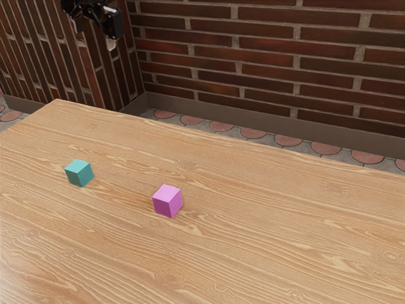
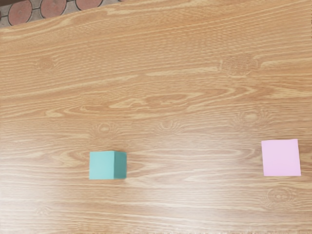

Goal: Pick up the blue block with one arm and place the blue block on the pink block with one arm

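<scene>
The blue block (image 1: 79, 172) looks teal and sits on the wooden table (image 1: 266, 209) toward the exterior view's left. A pink block (image 1: 168, 200) rests on the table to its right and a little nearer the front, a block's width or two apart from it. My gripper (image 1: 111, 42) hangs high above the table's far left corner, well clear of both blocks and holding nothing. From the wrist view, the blue block (image 2: 107, 165) and the pink block (image 2: 281, 157) both lie far below my hand on the table (image 2: 161, 78).
A brick wall (image 1: 272, 57) stands behind the table, with a strip of tiled floor (image 1: 285, 136) beyond the far edge. Bare wood stretches wide to the right of the pink block and in front of both blocks.
</scene>
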Robot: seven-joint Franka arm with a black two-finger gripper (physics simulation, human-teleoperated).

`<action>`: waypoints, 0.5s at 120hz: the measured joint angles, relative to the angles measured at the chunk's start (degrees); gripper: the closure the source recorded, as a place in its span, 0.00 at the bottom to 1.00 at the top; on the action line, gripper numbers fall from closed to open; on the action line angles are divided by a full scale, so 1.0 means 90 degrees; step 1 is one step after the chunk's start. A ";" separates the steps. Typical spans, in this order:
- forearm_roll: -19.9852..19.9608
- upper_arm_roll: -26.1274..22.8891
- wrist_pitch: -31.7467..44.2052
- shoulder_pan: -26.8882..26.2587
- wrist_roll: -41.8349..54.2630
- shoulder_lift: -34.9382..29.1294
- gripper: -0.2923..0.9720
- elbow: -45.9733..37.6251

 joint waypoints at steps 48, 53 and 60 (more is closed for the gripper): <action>-0.0062 0.0130 0.0780 0.0064 -0.0035 -0.0059 0.23 -0.2137; -0.0072 0.0181 0.0920 0.0059 -0.0056 -0.0063 0.23 -0.2320; -0.0163 0.0342 0.1140 0.0031 -0.0080 -0.0065 0.23 -0.2620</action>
